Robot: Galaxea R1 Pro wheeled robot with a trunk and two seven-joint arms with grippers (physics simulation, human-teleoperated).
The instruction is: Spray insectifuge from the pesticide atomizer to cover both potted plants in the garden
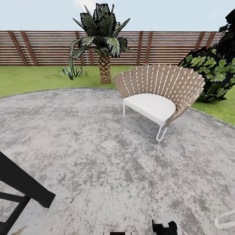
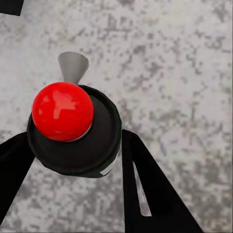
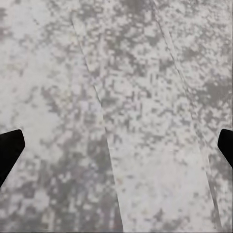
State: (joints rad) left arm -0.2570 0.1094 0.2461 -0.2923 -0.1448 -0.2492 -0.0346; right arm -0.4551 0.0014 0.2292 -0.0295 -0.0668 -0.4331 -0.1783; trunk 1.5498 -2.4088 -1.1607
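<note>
In the left wrist view the pesticide atomizer [image 2: 62, 110] is seen from above: a dark round body, a glossy red top and a grey nozzle. My left gripper [image 2: 74, 145] is shut on it, one black finger against each side of the body, above the mottled grey patio [image 2: 184, 58]. My right gripper [image 3: 116, 145] is open wide over bare paving, with nothing between its fingers [image 3: 9, 148]. On the lawn left of the palm stands a small spiky green plant [image 1: 73, 70]; I cannot make out a pot under it.
A wicker chair [image 1: 160, 94] with a white seat stands on the patio's far right. Behind it are a palm [image 1: 104, 39], a dark leafy bush [image 1: 215, 68] and a wooden fence [image 1: 39, 47]. A black grill frame [image 1: 23, 187] juts in at lower left. A white chair leg [image 1: 225, 220] shows at lower right.
</note>
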